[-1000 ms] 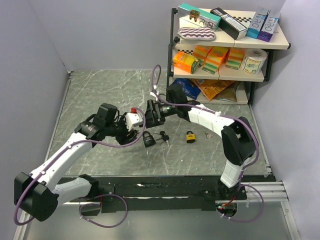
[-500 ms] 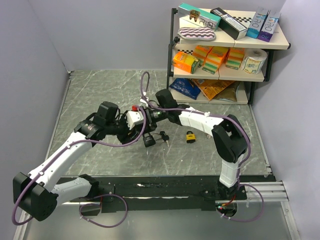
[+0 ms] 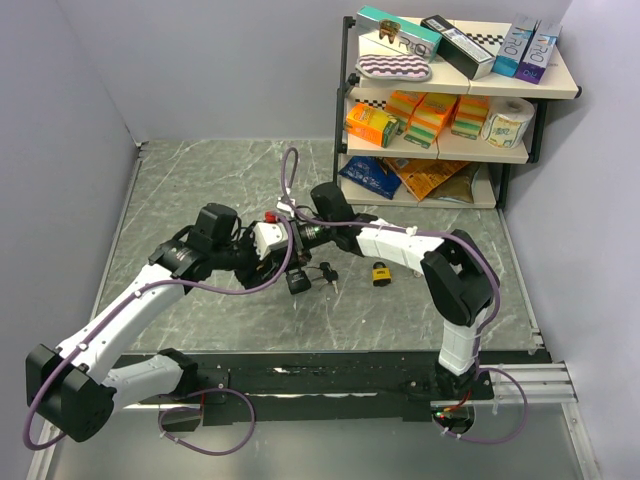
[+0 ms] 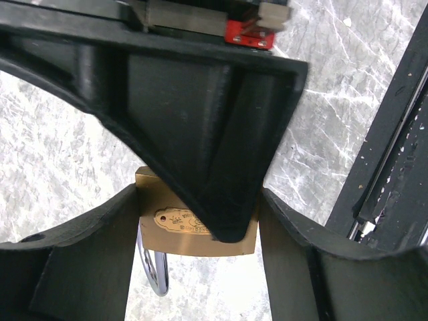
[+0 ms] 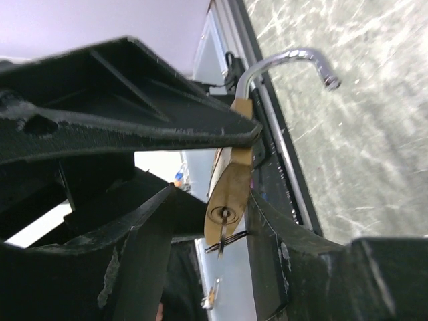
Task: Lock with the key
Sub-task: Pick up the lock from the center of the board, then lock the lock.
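Note:
My left gripper [image 4: 198,227] is shut on a brass padlock [image 4: 167,237], whose body spans the gap between both fingers. Its steel shackle [image 4: 155,274] stands open. In the right wrist view the padlock [image 5: 231,180] shows its underside, with a key [image 5: 223,231] sitting in the keyhole and the shackle [image 5: 281,59] swung out above. My right gripper [image 5: 214,200] is open around the lock's base and key; one finger is close against the lock and the other stands clear. From above, the left gripper [image 3: 282,255] and right gripper [image 3: 295,240] meet mid-table, hiding the lock.
A black padlock [image 3: 297,281] with a bunch of keys [image 3: 325,272] lies just below the grippers. A small brass padlock [image 3: 381,273] lies to the right. A stocked shelf unit [image 3: 450,150] stands at the back right. Grey walls bound the table on both sides.
My right arm has swung left onto the padlock held by the left gripper, and its jaws have narrowed around the lock's base. The left arm has hardly moved.

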`<action>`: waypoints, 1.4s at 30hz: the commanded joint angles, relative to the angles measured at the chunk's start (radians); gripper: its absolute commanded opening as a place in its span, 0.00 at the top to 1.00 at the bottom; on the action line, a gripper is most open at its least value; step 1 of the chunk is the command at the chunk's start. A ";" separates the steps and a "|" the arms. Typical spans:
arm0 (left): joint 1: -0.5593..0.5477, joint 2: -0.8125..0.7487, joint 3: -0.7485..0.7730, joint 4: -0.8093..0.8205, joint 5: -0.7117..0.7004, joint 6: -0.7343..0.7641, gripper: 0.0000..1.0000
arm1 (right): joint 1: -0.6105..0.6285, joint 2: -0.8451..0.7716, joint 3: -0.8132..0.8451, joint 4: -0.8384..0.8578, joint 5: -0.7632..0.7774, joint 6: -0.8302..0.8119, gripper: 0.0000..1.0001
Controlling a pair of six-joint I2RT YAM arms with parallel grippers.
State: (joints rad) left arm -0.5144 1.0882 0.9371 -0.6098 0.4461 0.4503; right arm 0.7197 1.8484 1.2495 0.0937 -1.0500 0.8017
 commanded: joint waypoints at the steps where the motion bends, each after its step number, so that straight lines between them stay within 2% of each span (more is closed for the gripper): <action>1: -0.004 -0.019 0.032 0.090 0.016 0.001 0.99 | 0.017 -0.012 -0.007 0.058 -0.050 0.021 0.56; 5: -0.004 -0.017 0.031 0.085 0.009 0.004 0.99 | 0.018 -0.011 -0.007 0.058 -0.054 0.019 0.78; 6: -0.004 -0.019 0.029 0.082 0.008 0.007 0.99 | 0.015 -0.014 -0.005 0.052 -0.051 0.016 0.89; 8: -0.004 -0.025 0.029 0.067 0.014 0.010 0.96 | 0.009 -0.015 -0.001 0.046 -0.050 0.008 1.00; 10: -0.004 -0.036 0.026 0.053 0.026 0.022 0.89 | -0.002 -0.021 0.002 0.035 -0.048 -0.001 1.00; 11: -0.004 -0.039 0.026 0.039 0.029 0.019 0.71 | -0.005 -0.025 0.004 0.032 -0.047 -0.013 1.00; 14: -0.003 -0.042 0.031 0.012 0.010 -0.007 0.28 | -0.028 -0.038 0.005 0.028 -0.048 -0.019 1.00; 16: 0.014 -0.048 0.026 0.002 0.008 -0.022 0.17 | -0.049 -0.052 0.005 0.026 -0.054 -0.027 1.00; 17: 0.052 -0.051 0.025 -0.010 0.032 -0.024 0.07 | -0.060 -0.060 0.004 0.018 -0.057 -0.036 1.00; 18: 0.079 -0.062 0.025 -0.021 0.057 -0.016 0.02 | -0.068 -0.075 0.002 0.015 -0.064 -0.041 1.00; 19: 0.108 -0.068 0.029 -0.027 0.081 -0.013 0.01 | -0.077 -0.086 -0.010 0.015 -0.070 -0.044 1.00; 22: 0.217 -0.085 0.060 -0.067 0.178 -0.019 0.04 | -0.111 -0.150 -0.050 0.028 -0.073 -0.067 1.00; 25: 0.277 -0.091 0.085 -0.120 0.265 -0.010 0.04 | -0.134 -0.216 -0.058 -0.001 -0.091 -0.169 1.00; 28: 0.286 -0.106 0.072 -0.142 0.333 0.004 0.01 | -0.144 -0.271 -0.042 -0.022 -0.117 -0.223 1.00; 33: 0.286 -0.157 0.042 -0.079 0.397 -0.013 0.06 | -0.149 -0.371 -0.041 0.057 -0.191 -0.243 1.00; 42: 0.286 -0.215 0.081 0.001 0.496 -0.058 0.09 | -0.147 -0.457 -0.078 0.216 -0.235 -0.161 1.00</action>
State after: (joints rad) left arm -0.2321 0.9031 0.9817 -0.6701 0.8463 0.4126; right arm 0.5690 1.4471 1.1687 0.1413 -1.2137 0.5999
